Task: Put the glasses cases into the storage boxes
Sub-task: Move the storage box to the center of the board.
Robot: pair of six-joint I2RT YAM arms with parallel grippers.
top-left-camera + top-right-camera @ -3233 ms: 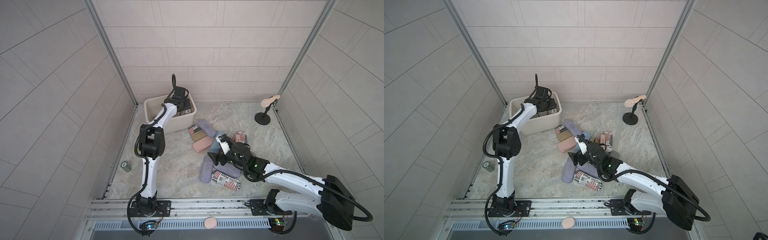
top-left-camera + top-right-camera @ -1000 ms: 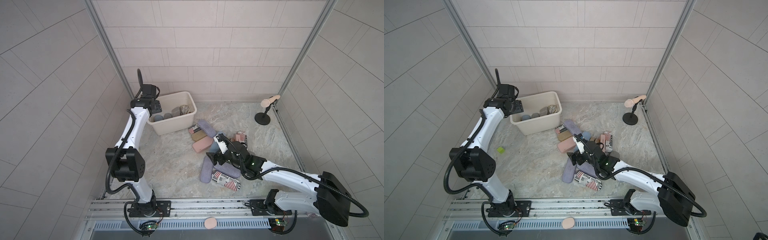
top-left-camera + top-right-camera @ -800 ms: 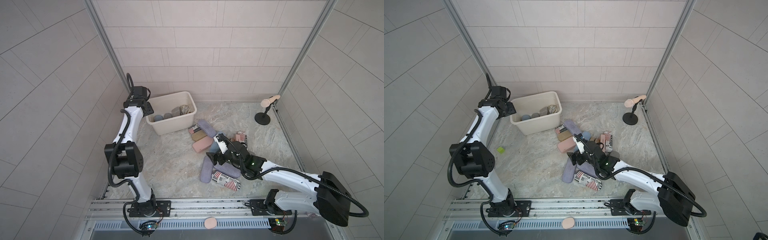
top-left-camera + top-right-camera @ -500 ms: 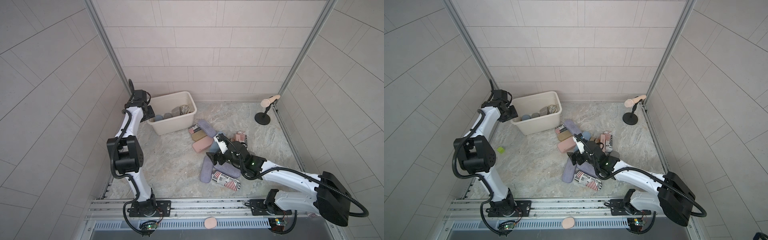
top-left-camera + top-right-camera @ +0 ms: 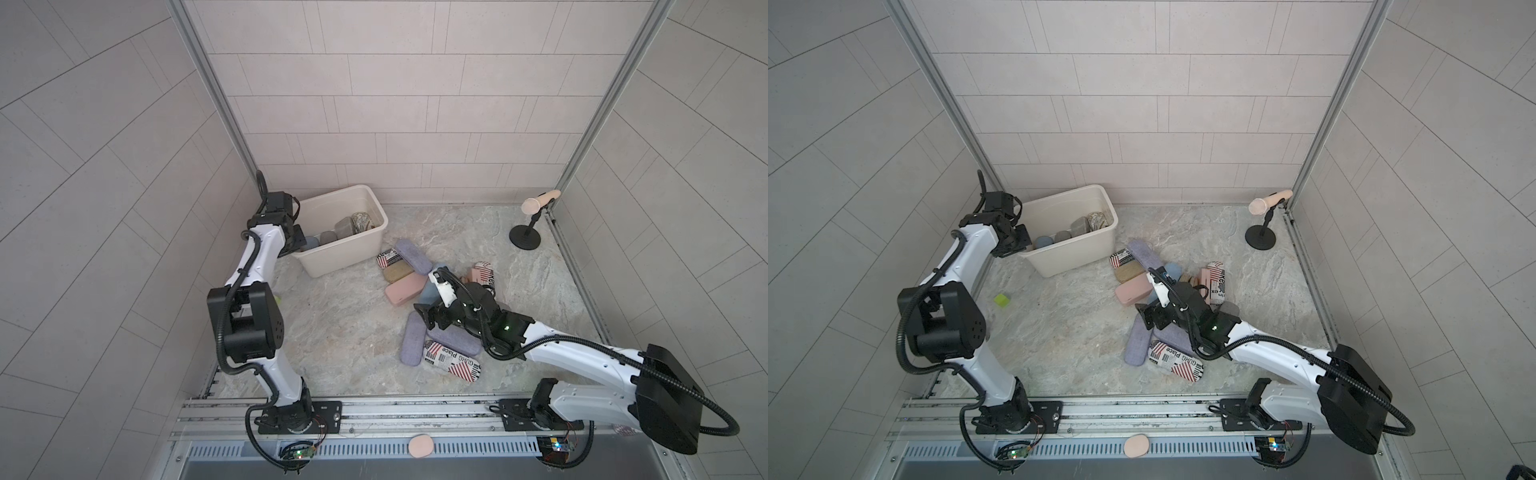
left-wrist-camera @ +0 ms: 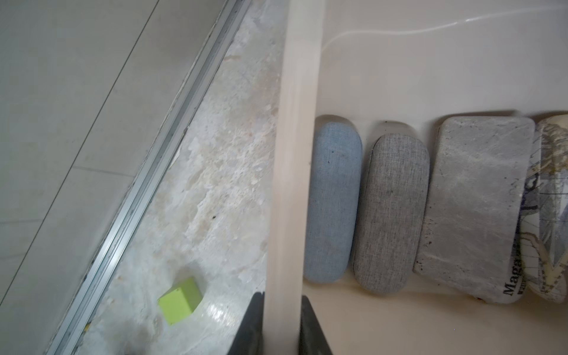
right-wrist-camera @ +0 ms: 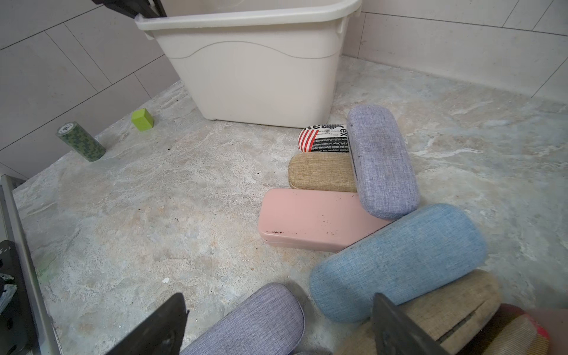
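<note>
Glasses cases (image 5: 405,291): four show in the storage bin (image 5: 340,253); the rest are heaped on the table beside it.
The left gripper (image 6: 281,322) pinches the bin's rim, dragging it toward the front. The right gripper (image 7: 278,296), jaws spread, hovers over a lilac case (image 5: 411,345) whose long axis runs from front rail to back wall. Next it should descend across the case's width.

We see soft, even, bright light in both top views, with faint shadows and the wall tiles (image 5: 104,145) bowed toward the edges. In the left wrist view the storage box (image 6: 292,153) rim blurs close up; glare flecks the floor (image 6: 215,310) by the green cube (image 6: 179,301).
</note>
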